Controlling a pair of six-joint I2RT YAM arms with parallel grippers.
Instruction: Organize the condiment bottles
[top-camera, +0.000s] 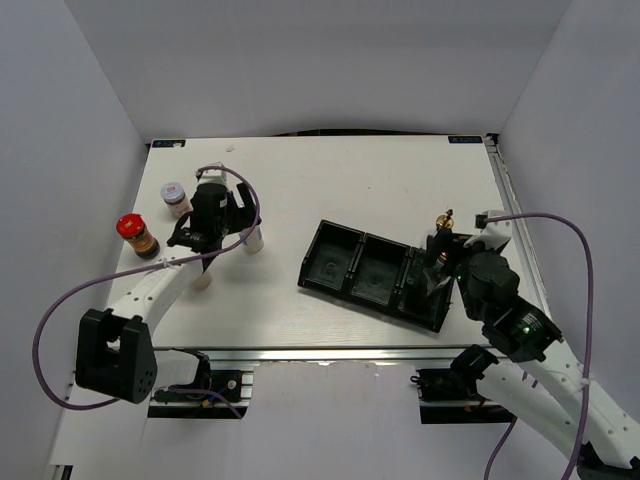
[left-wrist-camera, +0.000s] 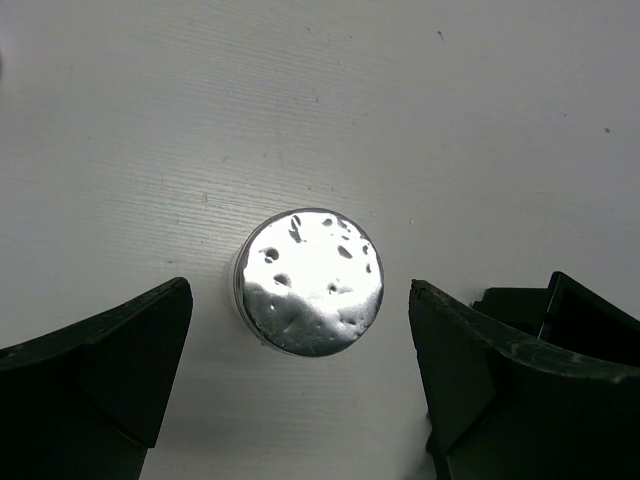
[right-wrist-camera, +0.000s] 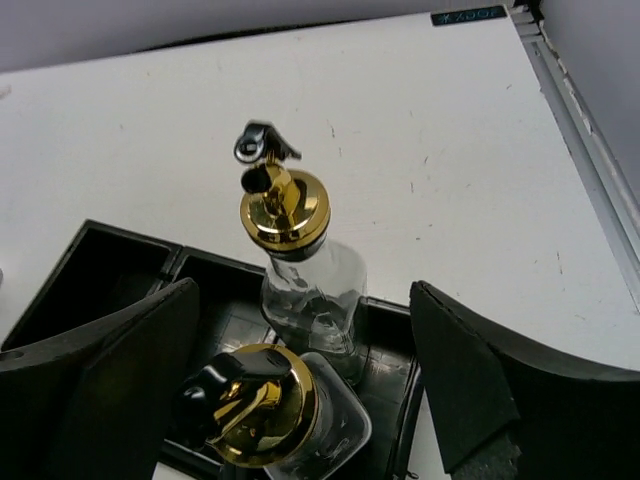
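a: where's the left gripper sitting?

b: i've got the left gripper (left-wrist-camera: 298, 288) straight above a shaker (left-wrist-camera: 310, 283) that stands upright on the worktop (left-wrist-camera: 450, 120). the jaws are wide apart, with one finger on each side of the silver cap and neither touching it.

a: and the right one?

b: the right gripper (right-wrist-camera: 302, 295) is spread wide too and grips nothing. it hangs over the black tray (right-wrist-camera: 95, 265), at the end compartment nearest the right arm. two glass bottles stand upright in that compartment, close together. the far bottle (right-wrist-camera: 287, 210) has its gold pourer up clear of the fingers. the near bottle (right-wrist-camera: 255, 400) sits lower in my wrist view, between the two fingers. i can't see a finger touching either one.

a: what about the jars?

b: both are out on the left side of the worktop, well apart from the tray and to the left of the left arm. the red-capped jar (top-camera: 135, 236) stands near the left edge. the pale-lidded jar (top-camera: 175, 197) is near it, a little farther back. both are upright.
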